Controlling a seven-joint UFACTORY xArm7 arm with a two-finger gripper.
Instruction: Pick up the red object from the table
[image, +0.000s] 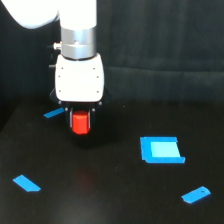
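Observation:
The red object (79, 123) is a small red-orange block held between the dark fingers of my gripper (80, 123), which hangs from the white arm body (79, 78) in the exterior view's left half. The gripper is shut on the block. A faint red reflection lies on the black table (110, 190) below the block, and it seems to hang a little above the surface. The fingertips are mostly lost against the dark background.
A flat blue square piece (161, 150) lies at the exterior view's right. Small blue strips lie at the front left (26, 183), front right (196, 195) and just left of the gripper (54, 113). A black curtain closes the back.

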